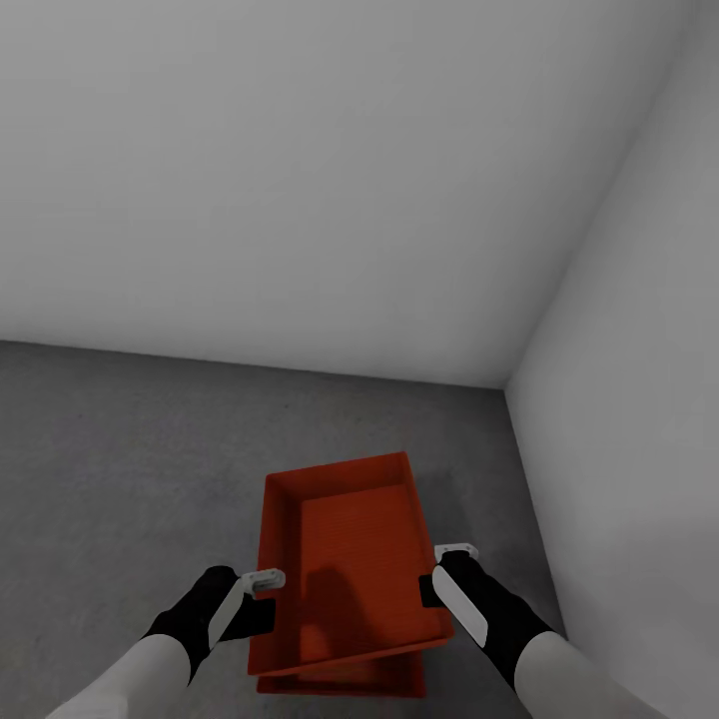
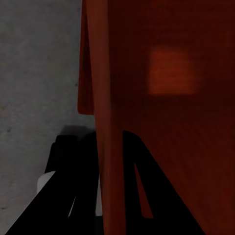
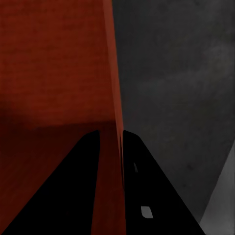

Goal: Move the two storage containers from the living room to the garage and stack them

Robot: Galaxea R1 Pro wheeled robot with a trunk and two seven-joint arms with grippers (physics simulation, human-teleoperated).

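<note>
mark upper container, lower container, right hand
upper container (image 1: 350, 559): head view, ribbed bottom.
lower container (image 1: 345, 685): head view, near wall under the upper one.
right hand (image 3: 121, 142): right wrist view, fingertips astride the wall.

I see a plain grey-white back wall (image 1: 300, 170) running straight across ahead | a second bare wall (image 1: 639, 399) on the right | the two join in a corner (image 1: 507, 384) ahead to my right | both walls blank, evenly lit, unmarked

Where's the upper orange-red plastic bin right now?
In the head view, the upper orange-red plastic bin sits low centre between both grippers, above a second bin on the grey concrete floor, near the right wall.
</note>
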